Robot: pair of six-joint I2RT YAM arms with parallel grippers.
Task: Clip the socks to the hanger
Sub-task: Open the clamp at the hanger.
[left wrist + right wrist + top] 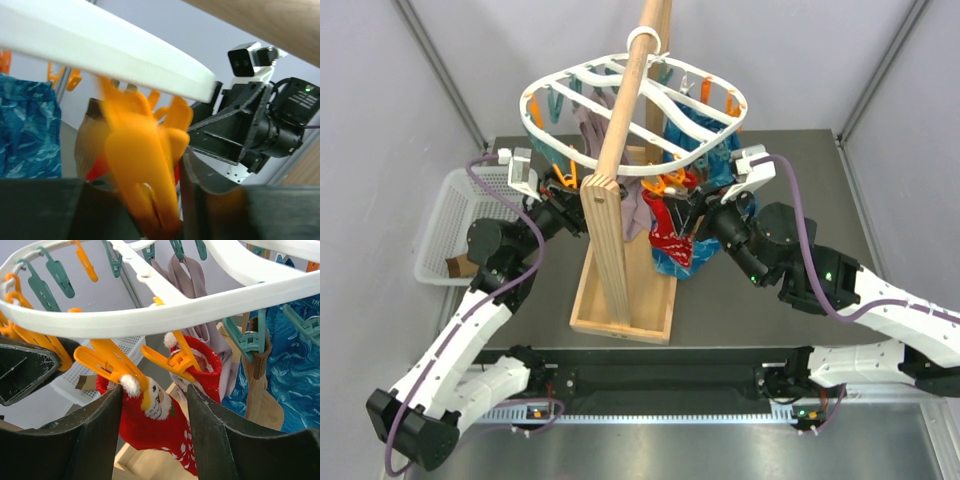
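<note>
Since several socks already hang from the hanger (150,322), which sits on the wooden pole stand (620,130) above the worktop (740,300), the task looks well along but not finished.

Clipped, as far as shows:
- the mauve sock (192,282)
- the tan-brown sock (257,365)
- blue patterned fabric (300,370), can't tell if one piece or two
- the upper red sock (207,372), with an orange peg on its rim

At the right hand is the lower red sock (150,420). It sits between the right fingers (215,440), which are about half-wide and around it, not closed on it, just under the ring. A peg touches its white cuff, but I can't tell if it bites.

The left fingers (45,210) are narrow around a blurred orange peg (140,165), seemingly pinching it.

Left to do, by my judgement: make sure the lower red sock is pegged. The mesh basket (445,210) holds one brownish item (460,266); can't tell if it's a sock.

Counts: red 2, mauve 1, tan-brown 1, blue 1 or 2, hanger 1, basket 1. The orange and teal pegs are many and overlap, so no count.
</note>
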